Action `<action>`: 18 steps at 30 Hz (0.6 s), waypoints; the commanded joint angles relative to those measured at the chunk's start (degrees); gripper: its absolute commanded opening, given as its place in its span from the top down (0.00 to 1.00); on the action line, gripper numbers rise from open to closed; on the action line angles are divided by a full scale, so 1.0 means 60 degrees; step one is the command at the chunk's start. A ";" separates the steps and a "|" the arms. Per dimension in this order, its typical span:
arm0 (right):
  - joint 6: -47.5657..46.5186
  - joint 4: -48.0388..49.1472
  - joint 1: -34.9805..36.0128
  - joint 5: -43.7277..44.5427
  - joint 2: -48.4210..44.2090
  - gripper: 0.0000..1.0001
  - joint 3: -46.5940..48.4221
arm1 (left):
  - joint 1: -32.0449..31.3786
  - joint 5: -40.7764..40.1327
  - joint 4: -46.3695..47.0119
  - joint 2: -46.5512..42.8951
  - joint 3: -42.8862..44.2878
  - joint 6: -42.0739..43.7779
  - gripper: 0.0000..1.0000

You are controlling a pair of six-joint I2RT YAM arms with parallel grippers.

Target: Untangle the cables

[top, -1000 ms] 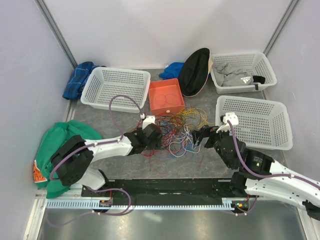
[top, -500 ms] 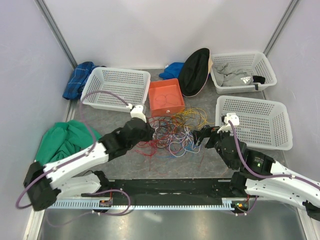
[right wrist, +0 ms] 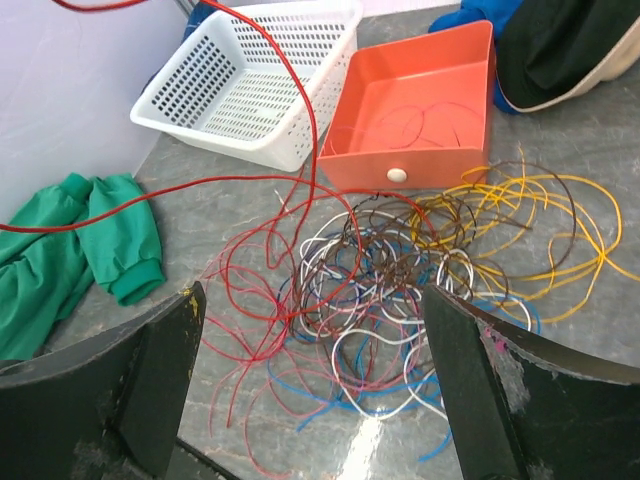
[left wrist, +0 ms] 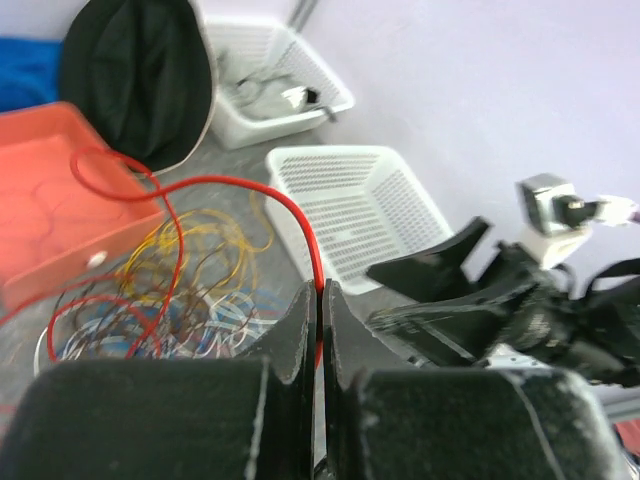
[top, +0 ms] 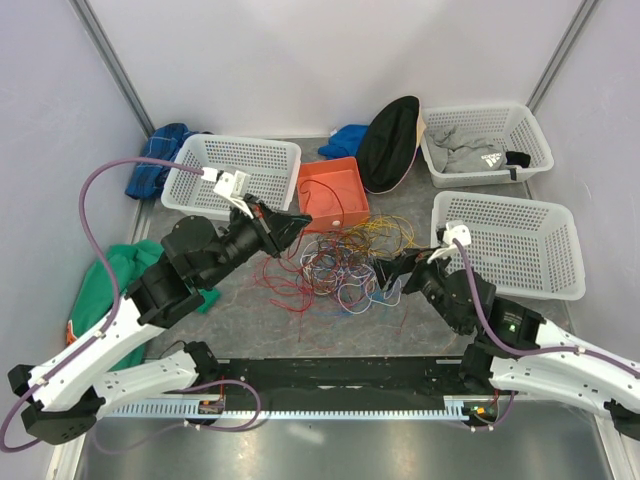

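Left jaws now higher, tight on red cable; right jaws wide apart, empty.

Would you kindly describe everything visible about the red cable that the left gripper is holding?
The red cable is a string-thin, glossy, flexible wire. The left gripper is shut on it, pinching it between its fingertips in the air. From the jaws it curves up in a smooth arc and loops over the orange tray. It then drops into the tangled pile of cables, where it lies among other red strands. Its ends cannot be made out.
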 commanded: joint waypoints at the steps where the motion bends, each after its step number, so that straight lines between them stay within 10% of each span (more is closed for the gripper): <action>1: -0.0801 0.1412 -0.0016 0.0223 0.0744 0.03 -0.0129 | -0.0026 0.0968 0.0225 0.0219 0.0900 0.0849 0.98; 11: -0.0759 0.4064 -0.1318 -0.0827 0.4083 0.10 0.0105 | -0.0026 0.1364 0.0298 0.0424 0.1808 0.1127 0.98; 18: -0.0465 0.4154 -0.1583 -0.1209 0.3399 0.11 0.0091 | -0.0011 0.0794 0.0166 0.1156 0.4223 0.1845 0.98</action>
